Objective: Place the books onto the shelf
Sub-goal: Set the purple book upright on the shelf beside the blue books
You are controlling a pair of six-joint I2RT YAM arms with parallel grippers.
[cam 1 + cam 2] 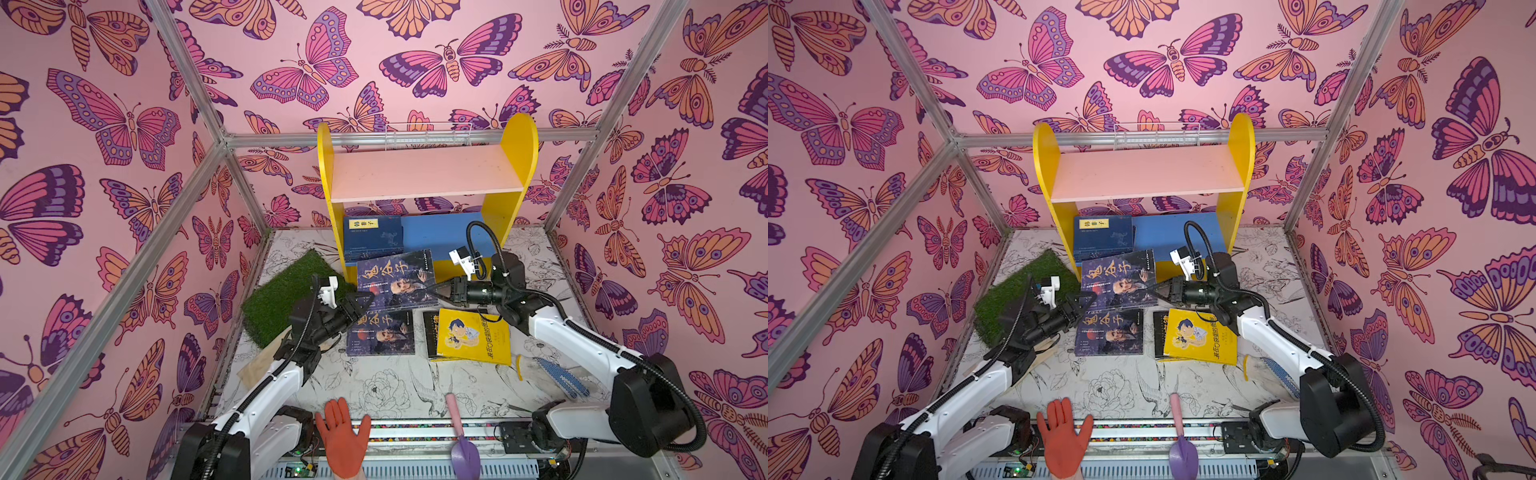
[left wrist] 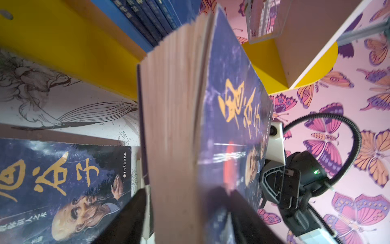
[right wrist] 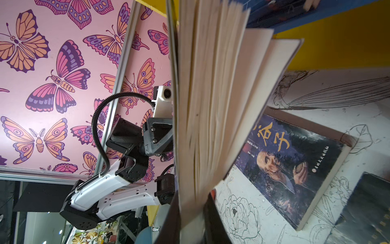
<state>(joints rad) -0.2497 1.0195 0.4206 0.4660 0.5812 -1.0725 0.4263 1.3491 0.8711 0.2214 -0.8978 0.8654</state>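
A: Portrait book [image 1: 395, 278], held how?
B: Pinched at right edge by right gripper [image 1: 436, 289]. Straddled at left edge by left gripper [image 1: 365, 297], unclear whether pressing. Lifted just before shelf [image 1: 515, 166], cover up, title end shelfward, with pages fanning below.
A: On shelf?
B: Navy books [image 1: 372, 237], stacked left on blue board [image 1: 440, 235].
A: Around?
B: Flat on table [image 1: 374, 386]: second portrait book [image 1: 380, 334] underneath, yellow book [image 1: 473, 338] over black book [image 1: 430, 332] beside.

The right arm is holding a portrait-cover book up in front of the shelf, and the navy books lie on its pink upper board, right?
No. The navy books lie on the blue lower board, not the pink upper board, as both top views show. The right gripper does hold the portrait-cover book up in front of the shelf.
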